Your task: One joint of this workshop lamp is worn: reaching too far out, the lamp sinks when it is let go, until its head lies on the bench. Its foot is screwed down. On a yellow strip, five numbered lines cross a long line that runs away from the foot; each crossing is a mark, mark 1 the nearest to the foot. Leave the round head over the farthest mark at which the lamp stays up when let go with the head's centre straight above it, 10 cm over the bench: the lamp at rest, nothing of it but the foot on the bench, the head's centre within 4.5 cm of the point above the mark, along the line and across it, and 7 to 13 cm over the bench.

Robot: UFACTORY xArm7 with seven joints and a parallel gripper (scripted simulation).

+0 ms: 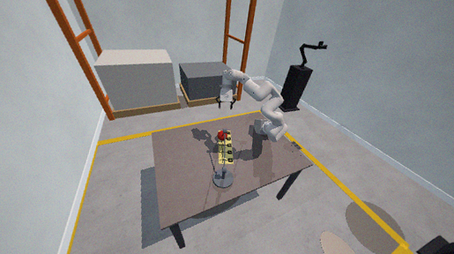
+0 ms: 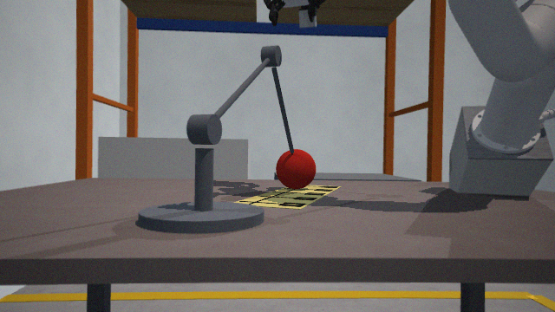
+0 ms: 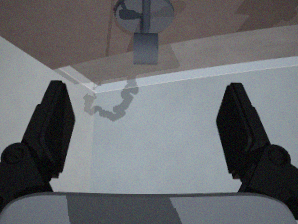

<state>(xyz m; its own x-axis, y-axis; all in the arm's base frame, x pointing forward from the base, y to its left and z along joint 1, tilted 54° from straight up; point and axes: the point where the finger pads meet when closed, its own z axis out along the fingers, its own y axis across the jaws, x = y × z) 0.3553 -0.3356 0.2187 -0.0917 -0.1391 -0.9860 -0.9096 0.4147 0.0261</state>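
The grey lamp stands on its round foot point(image 2: 200, 217) on the brown bench. Its arm rises to an elbow joint point(image 2: 270, 55), and a thin rod drops to the red round head point(image 2: 296, 169). The head hangs over the far end of the yellow numbered strip point(image 2: 290, 197), close above the bench; whether it touches I cannot tell. In the top view the head point(image 1: 221, 135) is at the far end of the strip point(image 1: 226, 147). My gripper point(image 1: 225, 104) is open and empty, high above and beyond the lamp, only its fingertips point(image 2: 291, 13) showing in the exterior view. The wrist view shows the open fingers and the foot point(image 3: 144, 12) far below.
The arm's base point(image 2: 494, 156) stands on the bench at the right. Two crates point(image 1: 138, 79) sit on the floor behind the bench under an orange rack point(image 1: 235, 35). A black pedestal with a small arm point(image 1: 297, 83) stands by the back wall.
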